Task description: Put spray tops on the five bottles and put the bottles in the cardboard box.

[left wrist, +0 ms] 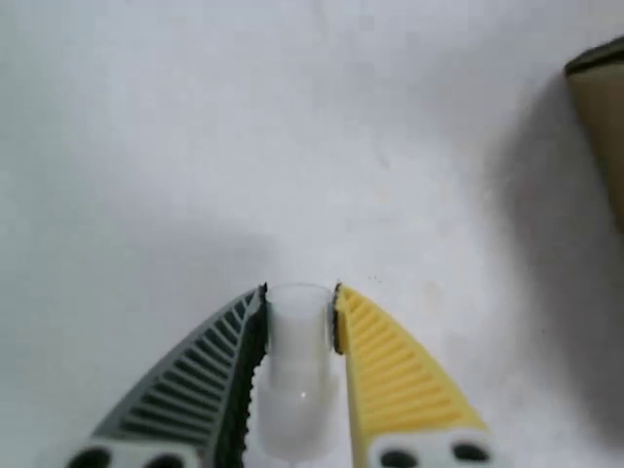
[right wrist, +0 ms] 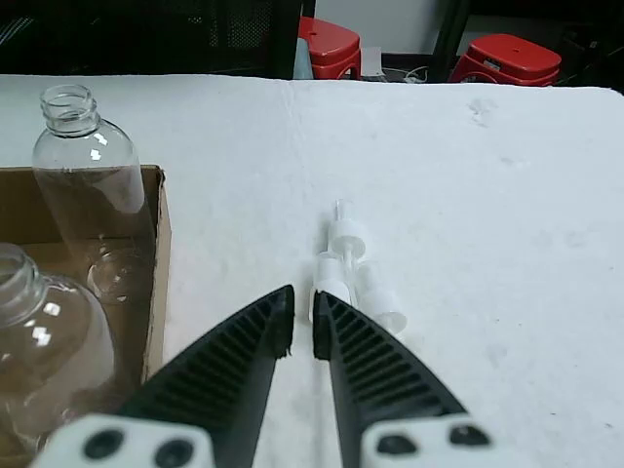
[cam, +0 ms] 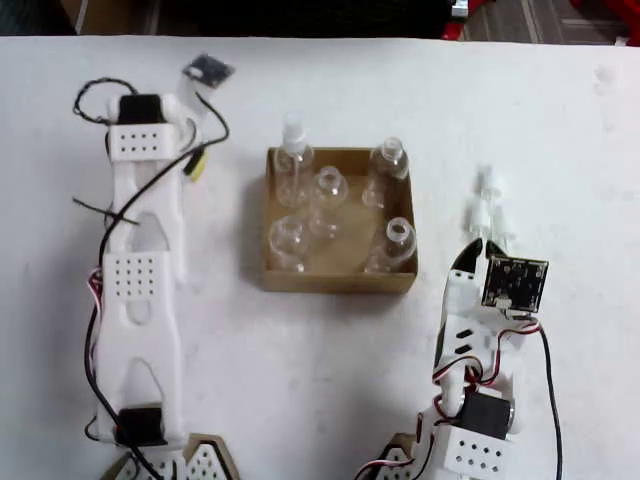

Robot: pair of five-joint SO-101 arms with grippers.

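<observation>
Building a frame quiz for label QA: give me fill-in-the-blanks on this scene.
1. The cardboard box holds ___ bottles.
2. Only ___ bottle wears a spray top.
3. The left gripper pinches its held spray top between a grey finger and a ___ one.
4. Ahead of the right gripper, loose spray tops lie on the white ___.
Missing: five; one; yellow; table.

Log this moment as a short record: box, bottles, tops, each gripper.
cardboard box: mid-table, between the arms
bottles: five standing in the box; one capped, four open
loose spray tops: on the table beside the box, just past the right gripper
left gripper: shut on a white piece, likely a spray top
right gripper: narrowly open, holding nothing
</observation>
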